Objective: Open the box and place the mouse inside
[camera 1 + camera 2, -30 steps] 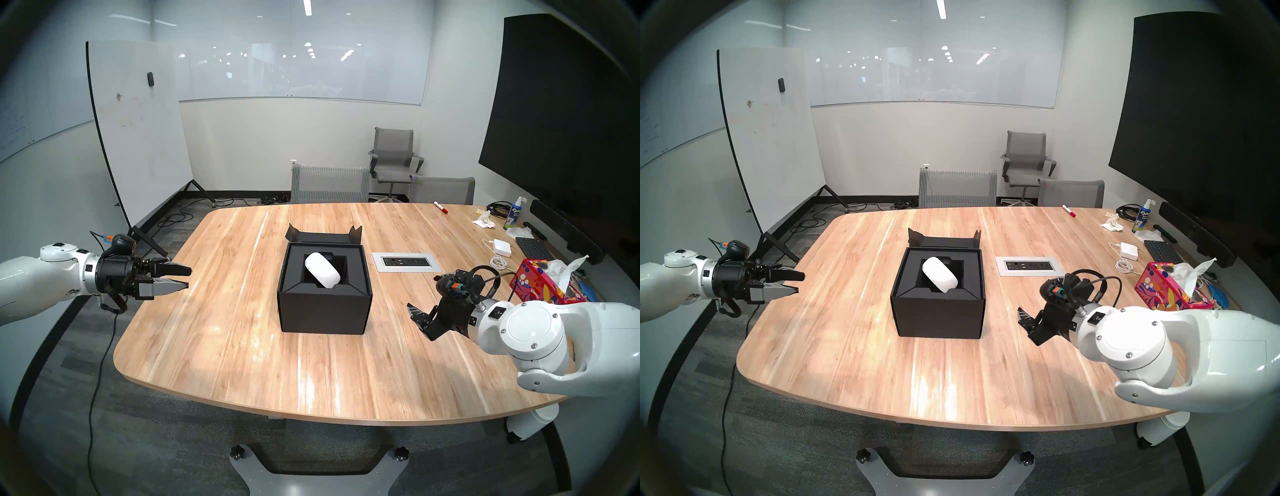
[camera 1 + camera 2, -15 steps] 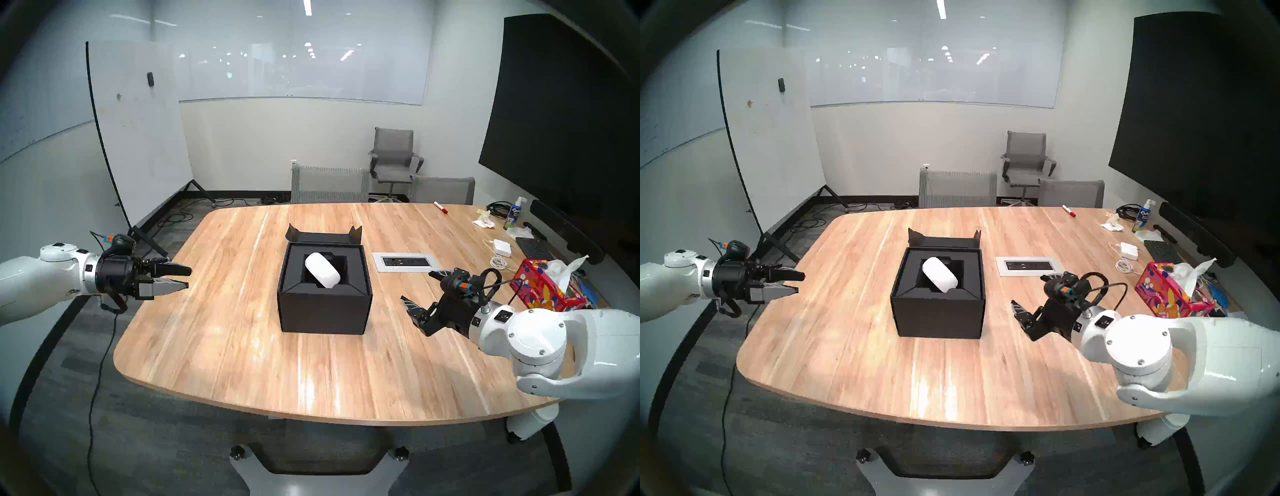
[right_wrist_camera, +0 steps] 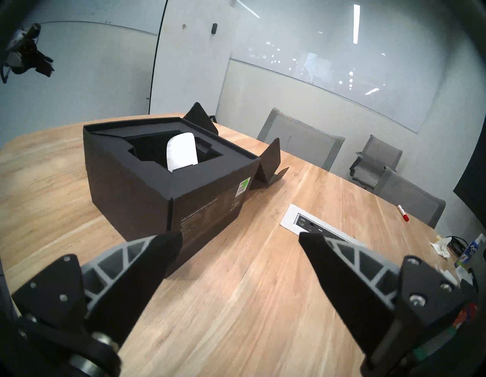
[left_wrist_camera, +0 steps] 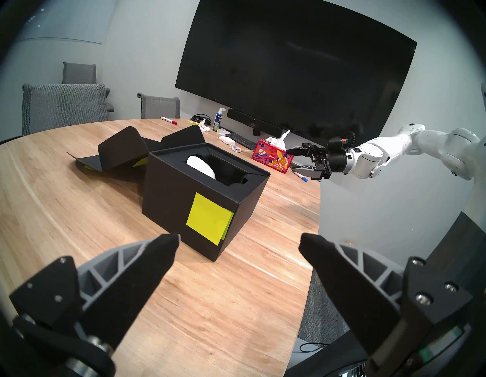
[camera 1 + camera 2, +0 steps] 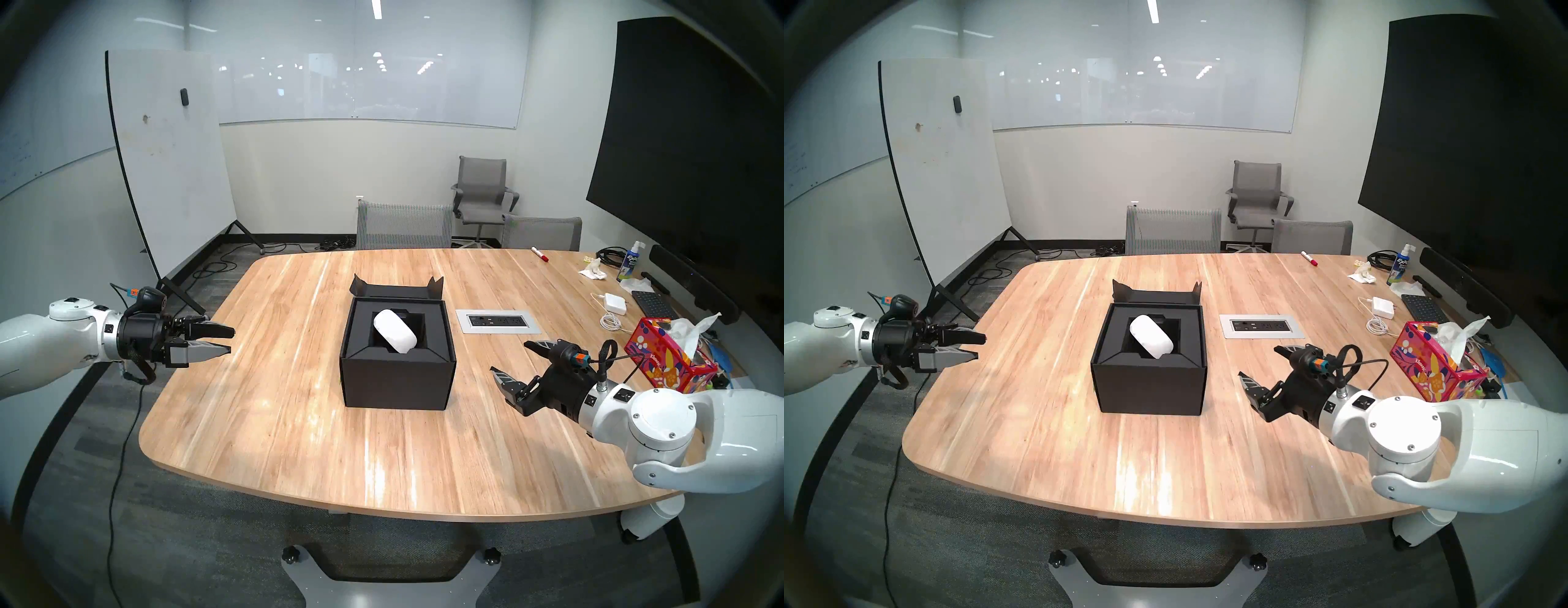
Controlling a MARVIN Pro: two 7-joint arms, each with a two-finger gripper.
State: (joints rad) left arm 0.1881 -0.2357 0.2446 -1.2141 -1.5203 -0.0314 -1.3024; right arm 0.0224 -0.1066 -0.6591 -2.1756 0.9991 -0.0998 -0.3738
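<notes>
On the wooden counter (image 5: 297, 424), the right gripper (image 5: 509, 358) hovers nearest, fingers spread wide and empty. Mid-counter stands the black cardboard box (image 5: 396, 384), lid flap folded back, the white mouse (image 5: 394, 330) tilted in its recessed insert. The left gripper (image 5: 231, 341) hangs beside the counter's left edge, fingers apart, empty.

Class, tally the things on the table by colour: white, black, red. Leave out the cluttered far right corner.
White: 2, mouse, charger
Black: 2, box, keyboard
Red: 2, marker, tissue box
Total: 6
</notes>
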